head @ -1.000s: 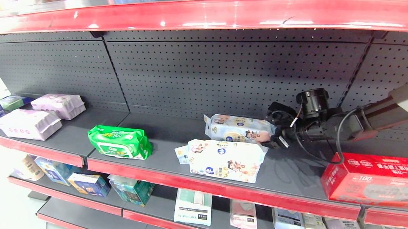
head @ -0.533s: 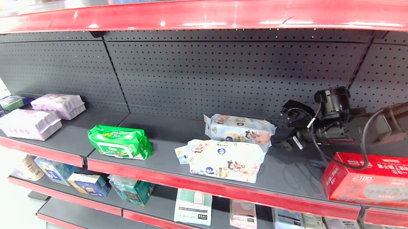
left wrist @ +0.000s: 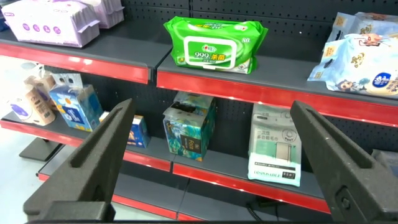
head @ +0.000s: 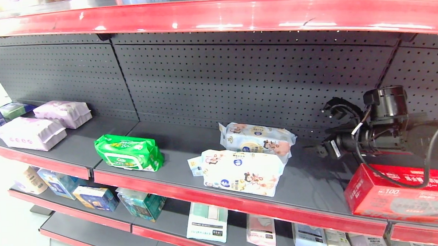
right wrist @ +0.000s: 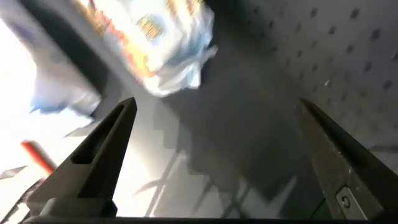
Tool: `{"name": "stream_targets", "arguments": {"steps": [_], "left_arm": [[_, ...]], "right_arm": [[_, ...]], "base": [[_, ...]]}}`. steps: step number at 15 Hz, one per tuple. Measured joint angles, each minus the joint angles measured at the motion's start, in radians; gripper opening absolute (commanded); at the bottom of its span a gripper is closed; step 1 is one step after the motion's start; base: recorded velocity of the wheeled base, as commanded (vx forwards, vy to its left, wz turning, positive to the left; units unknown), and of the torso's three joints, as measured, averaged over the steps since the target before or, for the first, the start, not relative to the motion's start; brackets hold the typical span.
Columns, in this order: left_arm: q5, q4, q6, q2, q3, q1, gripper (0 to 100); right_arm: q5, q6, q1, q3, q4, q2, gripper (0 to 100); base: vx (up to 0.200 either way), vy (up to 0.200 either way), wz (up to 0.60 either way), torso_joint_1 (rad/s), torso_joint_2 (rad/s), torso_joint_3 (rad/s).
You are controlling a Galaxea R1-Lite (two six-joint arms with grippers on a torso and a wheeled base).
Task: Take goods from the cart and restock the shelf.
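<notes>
Wipes pack with cartoon print (head: pixel 257 138): lies flat at the back of the grey shelf (head: pixel 176 139), close to the pegboard wall (head: pixel 239 82). Sits just behind a second cartoon wipes pack (head: pixel 242 171); cannot tell if the two touch. Looks placed and let go.

Right gripper (head: pixel 326 130): hangs just to the right of that back pack, apart from it. Fingers spread wide, holding nothing. Left gripper (left wrist: pixel 210 109): fingers wide apart too, empty, low down and facing the lower shelves.

To do this step well: back the right arm out slowly and straight, away from the pack. Keep the fingers wide so as not to snag the crinkly end of the pack. Do not swing toward the left, or risk shoving both packs along. Then go to the cart for more goods.

Edges and room: watch the red box (head: pixel 400 193) right under the right arm, very near it. Lift a little before pulling out. Mind the red front lip (head: pixel 207 194) below and the red edge of the upper shelf (head: pixel 237 13) above. Plenty of bare shelf between the green wipes pack (head: pixel 129 152) and the cartoon packs. More bare shelf between the front pack and the red box. Good spots for the next goods.
</notes>
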Motion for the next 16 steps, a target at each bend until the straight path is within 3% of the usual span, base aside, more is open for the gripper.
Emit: {"name": "stream_targets", "arguments": {"steps": [7, 16], "left_arm": [[0.0, 0.0, 0.0, 0.0, 0.0, 0.0, 100], [0.0, 0.0, 0.0, 0.0, 0.0, 0.0, 100]], "right_arm": [[0.0, 0.069, -0.02, 0.063, -0.004, -0.075, 100], [0.005, 0.091, 0.023, 0.194, -0.002, -0.195, 100]], "base": [[0.0, 0.0, 0.0, 0.0, 0.0, 0.0], [0.0, 0.0, 0.0, 0.0, 0.0, 0.0]]}}
